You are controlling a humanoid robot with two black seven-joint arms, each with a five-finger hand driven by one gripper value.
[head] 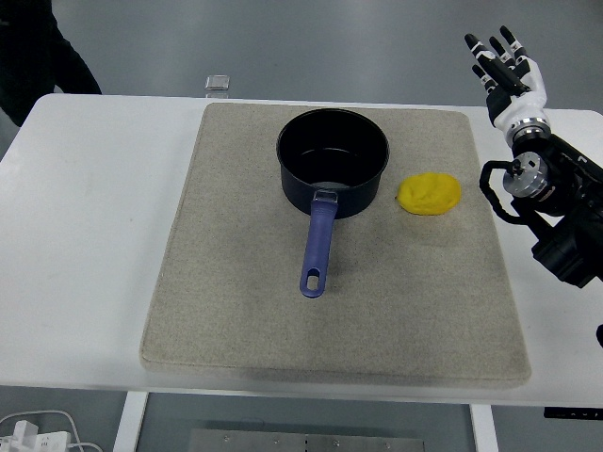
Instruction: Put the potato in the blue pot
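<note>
On the grey mat (pixel 236 311) that covers most of the white surface (pixel 85 235), the blue pot (pixel 332 160) stands upright near the far edge, its mouth open and nothing visible inside, so it is ready to take something from above. Its long handle (pixel 317 247) points toward the near edge and slightly left, which leaves the pot's right flank free. The potato (pixel 429 193) lies just beside that flank on the mat, apart from the pot wall by a small gap, and nothing touches it. That spot favours the arm entering from the right, since the route from potato to pot is short and does not cross the handle.

The right hand (pixel 507 68) is raised past the far right corner of the mat, well apart from the potato, with its fingers straight and spread and nothing in them. Judging by that pose, the reach has just begun; the hand would need to come down and inward over the potato before closing. The left arm is out of view. A dark trouser leg of a person shows at the top left corner, clear of the mat.
</note>
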